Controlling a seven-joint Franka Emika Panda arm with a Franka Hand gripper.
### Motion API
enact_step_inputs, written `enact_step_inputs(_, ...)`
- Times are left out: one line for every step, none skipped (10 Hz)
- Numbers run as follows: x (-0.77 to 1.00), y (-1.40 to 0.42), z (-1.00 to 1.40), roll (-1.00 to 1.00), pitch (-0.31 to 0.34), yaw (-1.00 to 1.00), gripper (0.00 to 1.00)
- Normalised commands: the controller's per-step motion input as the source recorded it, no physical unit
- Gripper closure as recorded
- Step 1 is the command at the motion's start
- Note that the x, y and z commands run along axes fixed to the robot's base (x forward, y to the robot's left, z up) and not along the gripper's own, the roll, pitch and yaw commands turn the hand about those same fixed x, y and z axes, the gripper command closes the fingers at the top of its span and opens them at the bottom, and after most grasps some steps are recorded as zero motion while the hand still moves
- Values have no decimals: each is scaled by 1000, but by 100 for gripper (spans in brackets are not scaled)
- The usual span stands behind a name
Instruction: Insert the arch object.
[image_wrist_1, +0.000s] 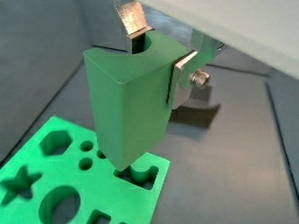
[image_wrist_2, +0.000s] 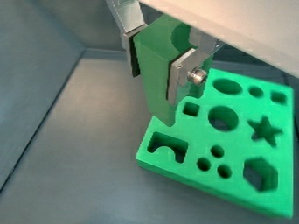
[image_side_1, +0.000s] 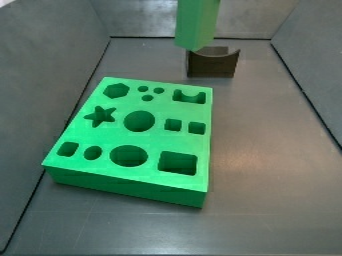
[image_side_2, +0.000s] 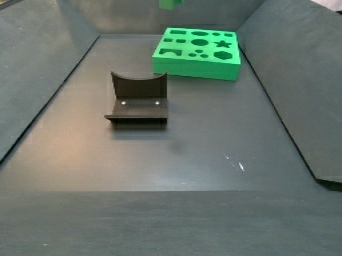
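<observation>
My gripper (image_wrist_1: 158, 52) is shut on the arch object (image_wrist_1: 126, 105), here a tall green block with a semicircular notch in its upper end. The silver fingers (image_wrist_2: 181, 74) clamp its two sides. It hangs upright above the green board (image_wrist_2: 239, 150), its lower end close to the board's edge by the arch-shaped cutout (image_wrist_2: 167, 149). In a side view the block (image_side_1: 201, 22) shows at the top above the board (image_side_1: 150, 140) and the arch-shaped cutout (image_side_1: 190, 96). The gripper itself is out of view in both side views.
The dark fixture (image_side_1: 211, 62) stands on the floor beyond the board, and also shows in a side view (image_side_2: 138, 97). The board (image_side_2: 201, 62) has several other shaped cutouts, among them a star (image_side_1: 99, 115). Grey walls enclose the floor.
</observation>
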Motion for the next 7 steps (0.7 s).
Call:
enact_step_inputs(100,89,-389,30,0,-903,100)
enact_step_inputs(100,86,-374,23,0,-917,100)
enact_step_inputs(111,69,-337,1,0,-937,100)
enact_step_inputs(80,63,-351,9,0,-946,100)
enact_step_inputs(23,31,-360,10,0,-971,100)
enact_step_inputs(37,23,-337,0,0,-983,100)
enact_step_inputs(46,11,-317,0,0,-991,100)
